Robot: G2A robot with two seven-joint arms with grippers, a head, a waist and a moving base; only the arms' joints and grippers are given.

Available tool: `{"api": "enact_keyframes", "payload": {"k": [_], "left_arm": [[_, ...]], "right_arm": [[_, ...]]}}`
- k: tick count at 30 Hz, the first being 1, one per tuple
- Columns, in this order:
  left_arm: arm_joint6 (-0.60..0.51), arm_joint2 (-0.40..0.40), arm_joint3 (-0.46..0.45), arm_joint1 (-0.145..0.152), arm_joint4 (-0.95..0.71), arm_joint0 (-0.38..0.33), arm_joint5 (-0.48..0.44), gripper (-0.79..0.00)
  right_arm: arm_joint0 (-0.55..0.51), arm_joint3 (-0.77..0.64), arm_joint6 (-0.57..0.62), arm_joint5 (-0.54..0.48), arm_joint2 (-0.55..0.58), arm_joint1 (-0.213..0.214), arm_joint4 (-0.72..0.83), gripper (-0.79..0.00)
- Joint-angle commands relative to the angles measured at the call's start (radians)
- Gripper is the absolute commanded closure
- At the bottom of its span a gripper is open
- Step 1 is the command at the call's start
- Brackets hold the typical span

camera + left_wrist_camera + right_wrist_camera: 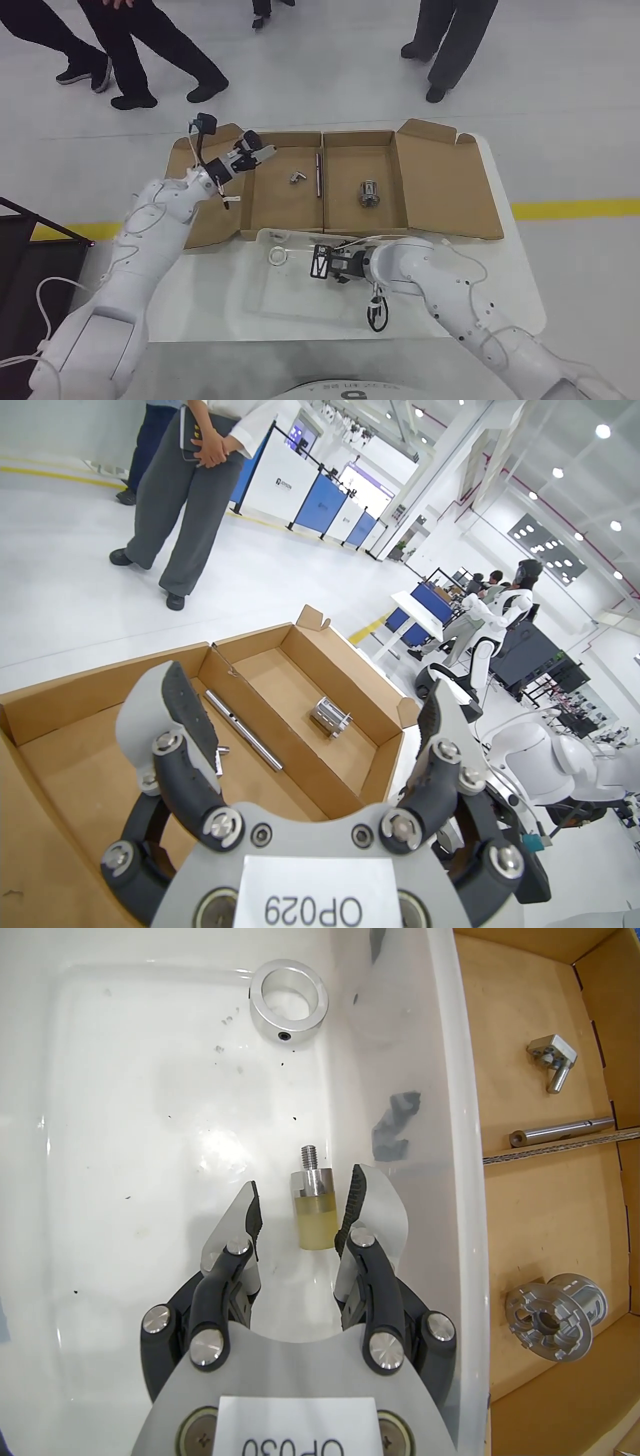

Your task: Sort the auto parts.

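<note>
**Q:** Right wrist view: which step is in hand?

**A:** Judged from position, pick-up of the stud point(314, 1208). It lies on the tray point(125, 1103) floor, threaded end pointing away from the wrist. The right gripper point(305, 1202) straddles it, jaws narrow, one on each side. No contact is apparent.

**Q:** What does the next move call for?

**A:** Probably this: close on the stud's body, lift clear of the tray wall, carry to the box point(540, 1208). Which compartment suits it cannot be told. The stud is round, so a skewed grip may roll it.

**Q:** And the left gripper point(307, 690)?

**A:** It hangs over the box's outer side, by the rod point(245, 732) compartment. Jaws are wide and hold nothing.

**Q:** Count the parts.

**A:**
- **Tray:** two parts, one stud and one ring point(289, 1003), well apart.
- **Box:** two compartments. One holds one rod along the divider and one bracket point(552, 1059). The other holds one hub point(555, 1323).
- **Total:** three parts in the box, two in the tray, five in all.
</note>
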Motion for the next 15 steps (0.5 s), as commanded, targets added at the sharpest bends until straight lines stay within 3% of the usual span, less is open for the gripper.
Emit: {"api": "enact_keyframes", "payload": {"k": [1,15], "left_arm": [[-0.004,-0.002,0.002,0.0,-0.002,0.0,-0.002,-0.785],[-0.015,-0.018,0.006,0.001,-0.008,0.013,-0.021,-0.785]], "right_arm": [[0.007,0.005,0.012,0.011,-0.01,-0.004,-0.004,-0.345],[0.034,0.039,0.064,0.069,-0.06,-0.024,-0.017,-0.256]]}}
